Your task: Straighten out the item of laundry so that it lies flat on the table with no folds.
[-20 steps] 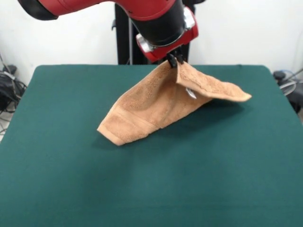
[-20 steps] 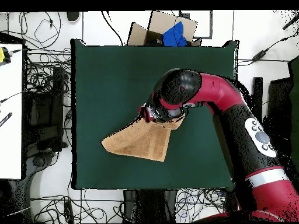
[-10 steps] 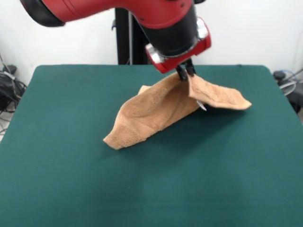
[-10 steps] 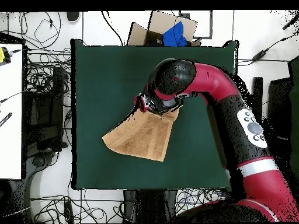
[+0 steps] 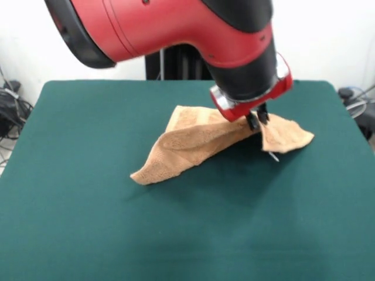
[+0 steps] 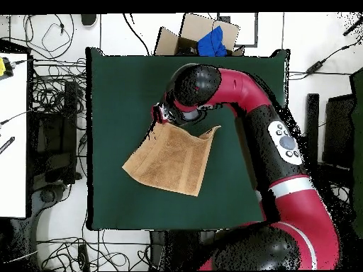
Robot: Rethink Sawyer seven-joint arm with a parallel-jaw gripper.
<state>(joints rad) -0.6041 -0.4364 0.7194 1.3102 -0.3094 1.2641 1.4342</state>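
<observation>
The orange-tan towel point(image 5: 196, 140) lies partly lifted on the dark green table point(image 5: 88, 228), right of its middle in the front view. My gripper point(image 5: 257, 121) is shut on an upper edge of the towel and holds that part raised; the cloth drapes down to both sides. A small white tag point(image 5: 273, 156) hangs below the right flap. In the overhead view the towel point(image 6: 170, 161) spreads as a rough four-sided sheet below my gripper point(image 6: 162, 115), which pinches its upper left corner. The table point(image 6: 120, 78) extends far around it.
A cardboard box with blue cloth point(image 6: 205, 39) sits beyond the table's top edge in the overhead view. Cables lie on the floor at the left point(image 6: 53, 92). My arm point(image 6: 255, 113) crosses the table's right side.
My gripper has moved with the towel edge toward the camera and to the right in the front view, and lower. The towel has spread wider over the table.
</observation>
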